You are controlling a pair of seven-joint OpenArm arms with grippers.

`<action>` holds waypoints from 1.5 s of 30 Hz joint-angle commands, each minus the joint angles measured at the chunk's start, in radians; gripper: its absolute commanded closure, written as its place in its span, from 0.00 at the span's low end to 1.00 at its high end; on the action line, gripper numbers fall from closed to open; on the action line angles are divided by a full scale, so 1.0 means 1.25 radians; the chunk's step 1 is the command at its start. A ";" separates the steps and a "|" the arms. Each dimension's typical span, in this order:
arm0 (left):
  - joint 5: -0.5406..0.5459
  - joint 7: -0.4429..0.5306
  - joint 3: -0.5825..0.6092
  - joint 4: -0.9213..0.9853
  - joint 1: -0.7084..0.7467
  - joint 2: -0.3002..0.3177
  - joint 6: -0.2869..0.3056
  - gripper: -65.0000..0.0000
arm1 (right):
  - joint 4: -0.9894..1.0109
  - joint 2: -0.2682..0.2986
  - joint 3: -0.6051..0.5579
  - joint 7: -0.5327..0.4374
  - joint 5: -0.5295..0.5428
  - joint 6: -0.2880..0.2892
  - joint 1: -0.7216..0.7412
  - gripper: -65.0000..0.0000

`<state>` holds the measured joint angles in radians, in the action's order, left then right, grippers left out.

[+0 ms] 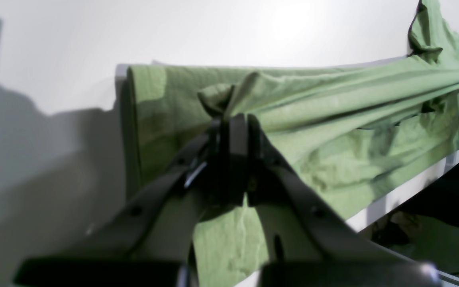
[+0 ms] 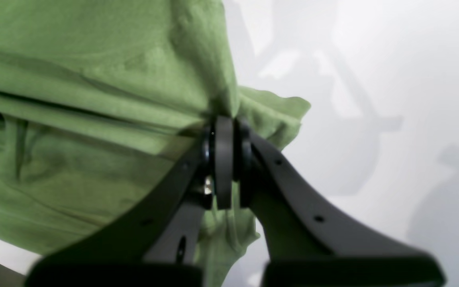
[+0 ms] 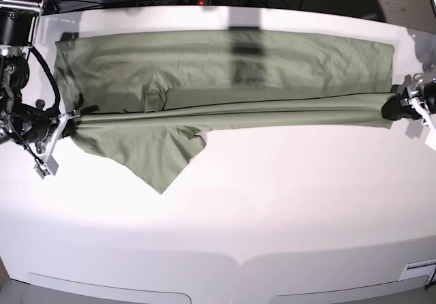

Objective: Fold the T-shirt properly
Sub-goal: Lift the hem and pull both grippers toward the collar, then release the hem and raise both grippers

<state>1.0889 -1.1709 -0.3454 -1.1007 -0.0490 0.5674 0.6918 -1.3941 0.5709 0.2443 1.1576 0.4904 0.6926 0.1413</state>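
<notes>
Two grippers hold the T-shirt [image 3: 225, 65] stretched lengthwise across the far half of the white tabletop [image 3: 272, 208], which I read as keeping its fold line taut and straight. My left gripper [image 1: 233, 119] is clamped on a bunched bit of cloth at one end; my right gripper [image 2: 225, 123] pinches the opposite end, jaws nearly together with fabric between them. One sleeve [image 3: 160, 164] spills loose toward me, so it looks not yet tucked.
</notes>
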 commanded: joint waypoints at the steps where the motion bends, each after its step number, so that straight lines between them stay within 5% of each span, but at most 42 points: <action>1: -0.001 0.009 -0.007 -0.013 -0.012 0.023 0.005 1.00 | -0.014 0.022 0.009 0.003 -0.006 -0.009 0.017 0.81; 4: -0.051 0.009 -0.007 -0.013 -0.012 0.023 0.005 1.00 | -0.014 0.022 0.009 0.024 -0.006 -0.010 0.017 0.55; 7: -0.091 0.009 -0.007 -0.013 -0.012 0.023 0.005 1.00 | -0.014 0.022 0.009 0.032 -0.009 -0.010 0.017 0.40; 12: -0.096 0.009 -0.007 -0.013 -0.012 0.023 0.005 0.98 | -0.014 0.022 0.009 0.033 -0.015 -0.010 0.018 0.40; 16: -0.097 0.009 -0.007 -0.013 -0.012 0.023 0.005 0.74 | -0.014 0.022 0.009 0.033 -0.015 -0.010 0.018 0.40; 19: -0.152 0.013 -0.007 -0.013 -0.012 0.023 0.005 0.66 | -0.014 0.022 0.009 0.032 -0.015 -0.010 0.019 0.40; 23: -0.257 0.016 -0.007 -0.013 -0.012 0.023 0.005 0.66 | -0.014 0.022 0.009 0.031 -0.014 -0.010 0.025 0.40; 29: -0.263 0.039 -0.007 -0.013 -0.016 0.023 0.005 0.66 | -0.014 0.022 0.009 0.029 -0.011 -0.010 0.073 0.40; 36: -0.204 0.064 -0.007 -0.013 -0.016 0.023 0.005 0.66 | -0.014 0.015 0.009 -0.043 0.190 -0.006 0.148 0.40; 45: -0.128 0.106 -0.007 -0.031 -0.016 0.023 0.005 0.66 | 0.021 -0.114 0.009 -0.055 0.200 0.004 0.150 0.40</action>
<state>0.9157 -1.0500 -0.3454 -1.1183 -0.0525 0.5682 0.6903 -1.3495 0.4068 0.2481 1.1088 0.7223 0.6899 0.2974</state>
